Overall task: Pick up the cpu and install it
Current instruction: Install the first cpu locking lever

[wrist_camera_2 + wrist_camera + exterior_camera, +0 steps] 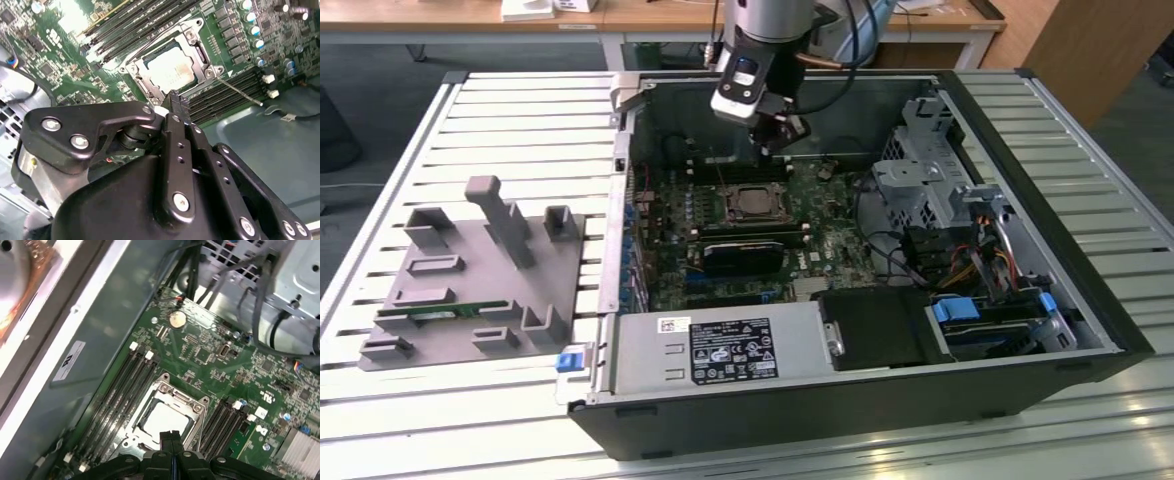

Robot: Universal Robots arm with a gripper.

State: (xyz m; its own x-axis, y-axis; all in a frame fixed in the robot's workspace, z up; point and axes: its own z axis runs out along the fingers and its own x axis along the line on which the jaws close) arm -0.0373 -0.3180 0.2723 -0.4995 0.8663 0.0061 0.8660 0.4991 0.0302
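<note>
Fingers (175,135) of the gripper (781,140) are pressed together, tip to tip, and I see nothing pinched between them. They hang over one edge of the socket; I cannot tell if they touch it. The cpu (170,70) lies flat in that socket on the green board (215,375), shiny side up, with a metal frame (192,32) all around it.

I think the step in hand is seating the cpu. To do it well, the chip should lie level, with each corner lined up with the frame and no side tipped up. Any touch should be soft and straight down, on the metal top and not on the frame. A thin lever (240,92) sticks out from the frame, so the tips should keep off it.

Long black slots (125,385) run close on both sides of the socket. That leaves little room to slide sideways. Straight up is the open way.

Farther out, in the exterior view, a black block (740,258) sits just beside the socket. The case wall (854,95) stands behind the gripper. A grey cage (927,175) and loose cables (907,262) crowd the exterior view's right. Outside the case, on the exterior view's left, a grey stand (467,270) rests on the table (520,110), well apart from the arm.
</note>
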